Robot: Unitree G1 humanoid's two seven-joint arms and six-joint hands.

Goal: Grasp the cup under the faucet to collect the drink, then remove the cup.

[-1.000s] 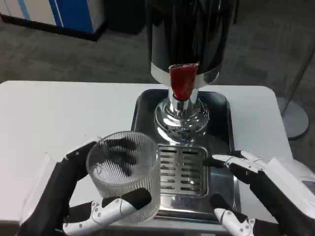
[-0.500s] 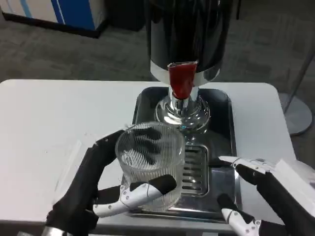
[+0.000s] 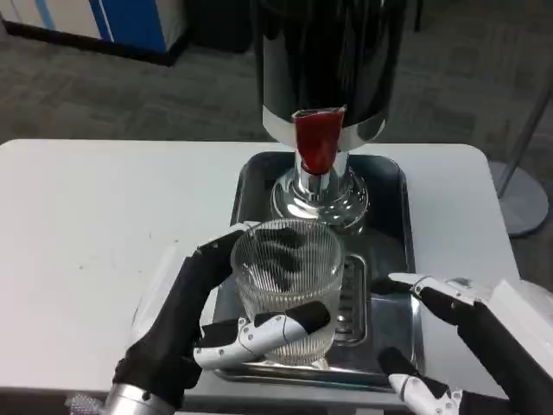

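The left hand [image 3: 203, 324] grips the ribbed clear cup [image 3: 288, 290], its fingers wrapped around the cup's sides, holding it over the slotted drip grate [image 3: 352, 298] inside the dark metal tray [image 3: 390, 186]. The cup sits just in front of the dispenser's chrome base [image 3: 315, 197], slightly nearer than the red faucet handle [image 3: 317, 140] on the black dispenser [image 3: 328, 60]. The right hand [image 3: 458, 346] hovers at the tray's right edge, fingers apart, holding nothing. The tray rests on the white table [image 3: 104, 225].

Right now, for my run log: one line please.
left robot hand: holds cup | cup: over tray grate, near faucet | right robot hand: open
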